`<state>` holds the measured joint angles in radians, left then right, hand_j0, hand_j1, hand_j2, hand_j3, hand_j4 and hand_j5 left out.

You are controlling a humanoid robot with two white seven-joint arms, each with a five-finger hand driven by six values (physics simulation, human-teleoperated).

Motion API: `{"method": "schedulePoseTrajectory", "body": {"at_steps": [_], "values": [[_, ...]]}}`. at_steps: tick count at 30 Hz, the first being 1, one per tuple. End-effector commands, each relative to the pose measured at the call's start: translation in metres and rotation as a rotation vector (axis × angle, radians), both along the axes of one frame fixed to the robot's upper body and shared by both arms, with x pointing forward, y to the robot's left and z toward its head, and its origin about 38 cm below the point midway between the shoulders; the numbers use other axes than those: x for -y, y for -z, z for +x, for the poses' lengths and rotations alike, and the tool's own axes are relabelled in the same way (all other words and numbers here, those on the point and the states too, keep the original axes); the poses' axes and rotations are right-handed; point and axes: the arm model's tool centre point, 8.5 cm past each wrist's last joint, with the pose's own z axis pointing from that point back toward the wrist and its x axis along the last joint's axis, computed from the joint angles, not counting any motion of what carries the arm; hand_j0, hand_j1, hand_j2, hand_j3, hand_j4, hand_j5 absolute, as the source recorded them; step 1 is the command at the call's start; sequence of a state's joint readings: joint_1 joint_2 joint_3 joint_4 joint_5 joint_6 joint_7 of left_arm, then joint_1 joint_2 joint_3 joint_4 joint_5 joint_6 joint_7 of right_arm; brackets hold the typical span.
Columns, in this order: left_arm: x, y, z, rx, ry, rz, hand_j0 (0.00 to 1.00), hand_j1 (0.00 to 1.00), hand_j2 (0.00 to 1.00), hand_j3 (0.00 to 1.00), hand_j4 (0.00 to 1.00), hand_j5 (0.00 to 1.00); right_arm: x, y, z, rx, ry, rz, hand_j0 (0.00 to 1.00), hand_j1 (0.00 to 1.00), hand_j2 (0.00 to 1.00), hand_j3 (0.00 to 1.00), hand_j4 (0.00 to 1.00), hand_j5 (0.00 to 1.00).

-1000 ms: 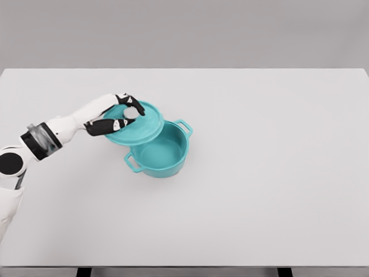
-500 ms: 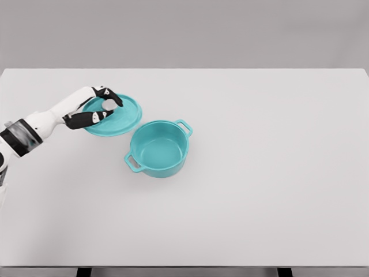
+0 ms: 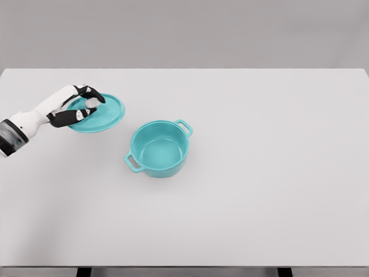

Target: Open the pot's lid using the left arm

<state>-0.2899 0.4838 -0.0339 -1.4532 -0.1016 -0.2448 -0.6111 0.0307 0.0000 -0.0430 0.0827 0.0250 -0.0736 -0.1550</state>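
Note:
A teal pot [image 3: 159, 149] with two side handles stands uncovered on the white table [image 3: 259, 173], left of the middle, and its inside shows nothing in it. The matching teal lid [image 3: 104, 113] is to the pot's upper left, fully apart from it, low over or on the table; I cannot tell which. My left hand [image 3: 86, 105] comes in from the left edge and is shut on the lid's white knob, black fingers curled around it. The right arm is out of sight.
The white table fills most of the view, with a grey wall behind its far edge. Dark table legs show at the bottom edge.
My left hand has carried the lid to the left, from overlapping the pot's rim to well apart from it. The pot has not moved.

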Motion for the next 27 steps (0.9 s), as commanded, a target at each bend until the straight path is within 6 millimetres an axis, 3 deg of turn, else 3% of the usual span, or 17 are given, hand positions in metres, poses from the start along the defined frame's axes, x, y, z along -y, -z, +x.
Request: {"method": "schedulePoseTrajectory", "body": {"at_steps": [1,4,6,9,16,19,20,21,23,24,26,27], "values": [[-0.005,0.001,0.001,-0.007,-0.014,-0.006,0.5,0.5,0.5,0.5,0.5,0.5,0.0,0.0,0.0,0.0,0.0,0.0,1.0,1.0,1.0,1.0,1.0,1.0],[-0.009,0.004,0.001,-0.016,-0.022,-0.005,0.56,0.56,0.56,0.56,0.56,0.56,0.0,0.0,0.0,0.0,0.0,0.0,1.0,1.0,1.0,1.0,1.0,1.0],[-0.019,0.005,-0.001,-0.028,-0.035,0.019,0.69,0.69,0.69,0.69,0.69,0.69,0.0,0.0,0.0,0.0,0.0,0.0,1.0,1.0,1.0,1.0,1.0,1.0],[-0.02,0.005,-0.001,-0.029,-0.037,0.02,0.71,0.71,0.71,0.71,0.71,0.71,0.0,0.0,0.0,0.0,0.0,0.0,1.0,1.0,1.0,1.0,1.0,1.0],[-0.019,0.005,-0.001,-0.028,-0.035,0.019,0.71,0.71,0.71,0.71,0.71,0.71,0.0,0.0,0.0,0.0,0.0,0.0,1.0,1.0,1.0,1.0,1.0,1.0],[-0.018,0.004,-0.001,-0.027,-0.035,0.011,0.52,0.52,0.52,0.52,0.52,0.52,0.0,0.0,0.0,0.0,0.0,0.0,1.0,1.0,1.0,1.0,1.0,1.0],[-0.018,0.004,-0.001,-0.027,-0.035,0.011,0.51,0.51,0.51,0.51,0.51,0.51,0.0,0.0,0.0,0.0,0.0,0.0,1.0,1.0,1.0,1.0,1.0,1.0],[-0.018,0.004,-0.001,-0.024,-0.033,0.013,0.58,0.58,0.58,0.58,0.58,0.58,0.0,0.0,0.0,0.0,0.0,0.0,1.0,1.0,1.0,1.0,1.0,1.0],[-0.017,0.004,-0.001,-0.026,-0.033,0.01,0.4,0.4,0.4,0.4,0.4,0.4,0.0,0.0,0.0,0.0,0.0,0.0,1.0,1.0,1.0,1.0,1.0,1.0],[-0.017,0.004,-0.001,-0.026,-0.033,0.01,0.39,0.39,0.39,0.39,0.39,0.39,0.0,0.0,0.0,0.0,0.0,0.0,1.0,1.0,1.0,1.0,1.0,1.0],[-0.017,0.004,-0.001,-0.024,-0.032,0.01,0.44,0.44,0.44,0.44,0.44,0.44,0.0,0.0,0.0,0.0,0.0,0.0,1.0,1.0,1.0,1.0,1.0,1.0],[-0.017,0.004,-0.001,-0.023,-0.032,0.012,0.56,0.56,0.56,0.56,0.56,0.56,0.0,0.0,0.0,0.0,0.0,0.0,1.0,1.0,1.0,1.0,1.0,1.0]]}}
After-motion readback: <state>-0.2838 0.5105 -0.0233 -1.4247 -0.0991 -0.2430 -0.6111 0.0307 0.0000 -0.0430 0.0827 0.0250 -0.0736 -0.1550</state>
